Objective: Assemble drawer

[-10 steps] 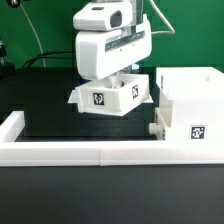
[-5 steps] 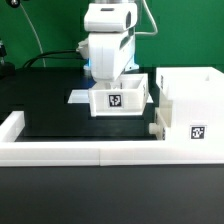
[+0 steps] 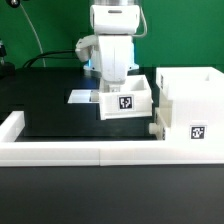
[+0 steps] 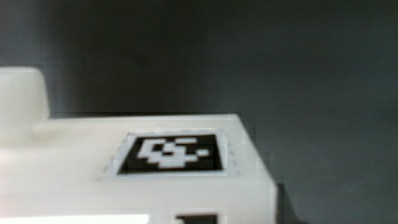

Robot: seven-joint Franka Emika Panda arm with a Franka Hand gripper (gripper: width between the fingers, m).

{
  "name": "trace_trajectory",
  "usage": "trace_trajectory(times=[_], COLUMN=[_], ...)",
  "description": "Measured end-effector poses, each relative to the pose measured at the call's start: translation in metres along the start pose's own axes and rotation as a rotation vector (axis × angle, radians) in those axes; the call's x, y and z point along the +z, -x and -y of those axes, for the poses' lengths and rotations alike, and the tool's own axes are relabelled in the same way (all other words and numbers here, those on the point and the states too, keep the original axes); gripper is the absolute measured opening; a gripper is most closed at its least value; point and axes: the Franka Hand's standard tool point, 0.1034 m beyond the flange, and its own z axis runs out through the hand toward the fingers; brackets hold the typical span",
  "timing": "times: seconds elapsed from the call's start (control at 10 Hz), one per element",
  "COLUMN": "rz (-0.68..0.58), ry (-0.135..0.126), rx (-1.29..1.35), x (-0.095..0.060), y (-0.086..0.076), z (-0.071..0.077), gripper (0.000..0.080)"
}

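My gripper [image 3: 119, 84] reaches down into a small white open-top tray [image 3: 125, 101] and is shut on it; the fingertips are hidden by the tray's walls. The tray's black-and-white tag faces the camera, and the tray stands squarely over the black mat. The big white box housing [image 3: 190, 112] stands just to the exterior view's right of the tray, a small gap apart, with a tag on its front. In the wrist view the tray's white wall [image 4: 107, 185] and its tag [image 4: 175, 153] fill the near part. I cannot make out a second tray.
The long low white border wall [image 3: 90, 152] runs along the front and up the exterior view's left. The marker board [image 3: 80, 97] lies flat on the black mat [image 3: 50, 115] just left of the tray. A small white knob [image 3: 155, 128] sticks out of the housing's left side.
The gripper has turned the tray from skewed to square, so that its tag faces the camera.
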Motion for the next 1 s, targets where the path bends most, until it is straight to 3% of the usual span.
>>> trace_trajectory(times=[0.2,0.4,0.5,0.7,0.8,1.0], rz=[0.0,0.0,0.001,0.001,0.003,0.003], ry=[-0.001,0.034,0.027,0.04,0.027,0.027], rx=[0.0,-0.01,-0.015,-0.019,-0.024,-0.022], x=[0.0,0.002,0.004,0.006,0.007,0.007], y=[0.0,-0.002,-0.003,-0.004,-0.005,-0.004], z=[0.0,-0.007,-0.008,-0.012,-0.011,-0.011], gripper=[0.0042,0.0042,0.0042,0.0042,0.0042,0.0042])
